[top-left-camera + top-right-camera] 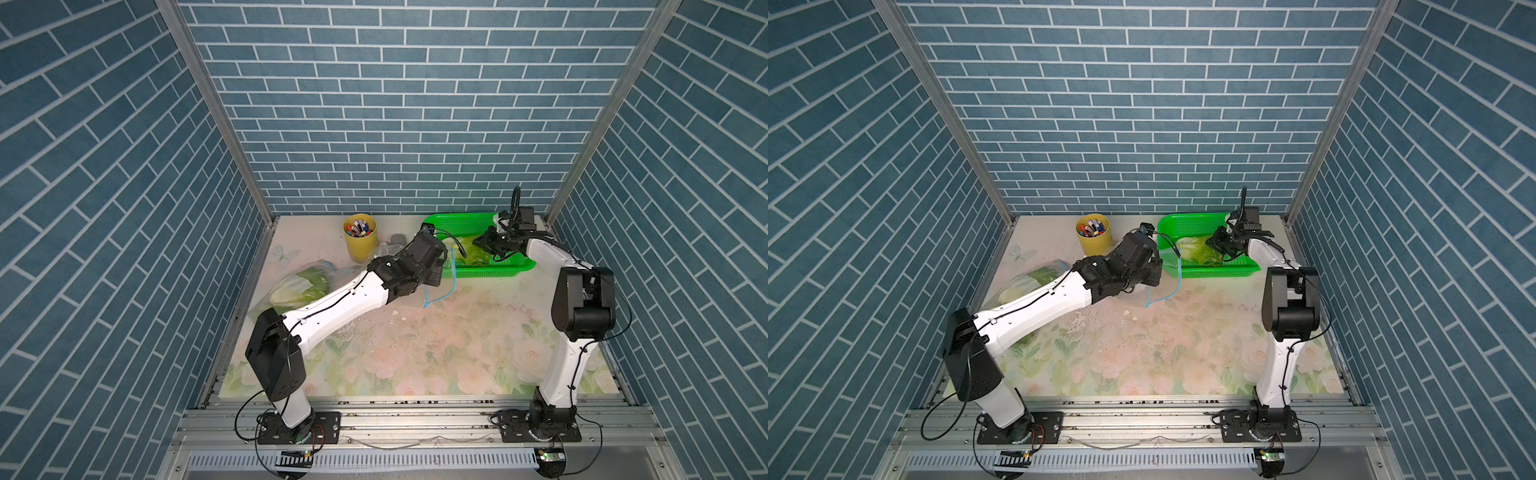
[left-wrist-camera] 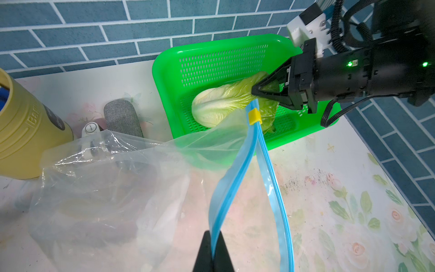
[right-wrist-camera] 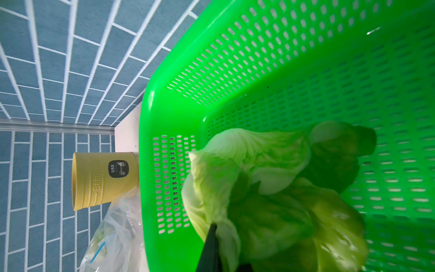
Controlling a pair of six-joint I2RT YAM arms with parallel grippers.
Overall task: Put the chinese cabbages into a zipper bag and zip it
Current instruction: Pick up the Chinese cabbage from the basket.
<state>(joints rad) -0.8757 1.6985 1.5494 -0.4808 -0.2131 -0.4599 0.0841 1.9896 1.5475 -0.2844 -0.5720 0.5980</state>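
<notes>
The clear zipper bag point(image 2: 113, 188) hangs from my left gripper beside the green basket point(image 2: 162, 77), its mouth open. My left gripper point(image 2: 213, 254) is shut on one blue zip strip point(image 2: 235, 174); the yellow slider point(image 2: 255, 117) sits at the far end of the zip. A chinese cabbage point(image 2: 219, 103) point(image 3: 259, 164) lies in the basket, and my right gripper point(image 2: 255, 90) point(image 3: 223, 254) is shut on its leafy end. In both top views another cabbage point(image 1: 299, 286) point(image 1: 1034, 278) shows inside clear plastic at the left, partly hidden by my left arm.
A yellow cup point(image 1: 360, 239) point(image 1: 1094, 235) of pens stands at the back, left of the basket point(image 1: 461, 220). A grey object point(image 2: 122, 117) and a small white one point(image 2: 90, 129) lie between cup and basket. Brick walls close off the back and both sides.
</notes>
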